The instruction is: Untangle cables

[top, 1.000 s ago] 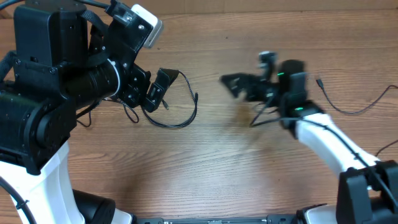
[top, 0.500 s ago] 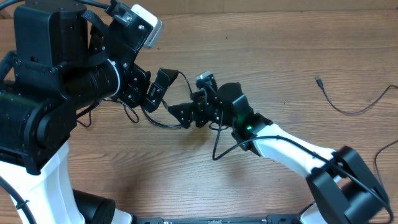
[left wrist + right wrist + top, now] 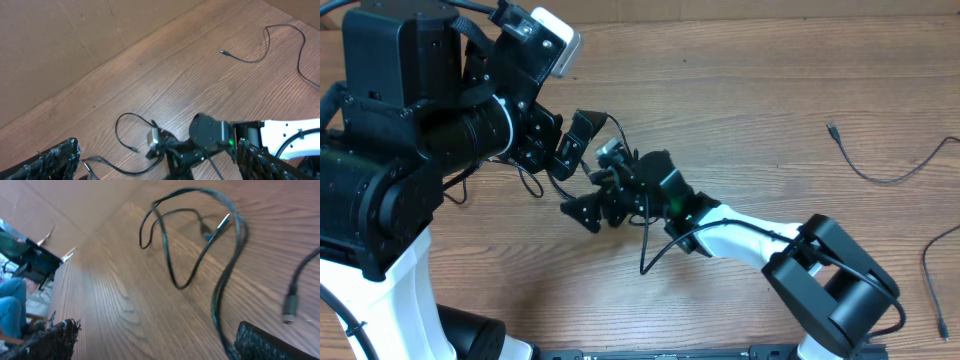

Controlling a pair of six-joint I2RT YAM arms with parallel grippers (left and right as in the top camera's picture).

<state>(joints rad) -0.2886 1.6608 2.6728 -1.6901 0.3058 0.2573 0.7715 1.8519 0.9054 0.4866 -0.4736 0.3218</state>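
One worktop (image 3: pixel 770 90): wood-grain surface carrying every cord; its left part is hidden beneath the left arm.
Left arm (image 3: pixel 390 170): bulky black housing that fills the left of the overhead view.
Right arm (image 3: pixel 750 235): white link stretched across toward the left arm.
Left gripper (image 3: pixel 563 150): fingers spread wide, nothing between them.
Right gripper (image 3: pixel 594 196): fingers apart over the looped cords; contact cannot be told.
Bunched cables (image 3: pixel 200 245): thin black loops near the left gripper, mostly covered overhead by the right gripper.
Loose cable (image 3: pixel 880 175): well apart at right; second strand (image 3: pixel 932 262) is cut by the frame edge.
Plug (image 3: pixel 289 309): blurred.
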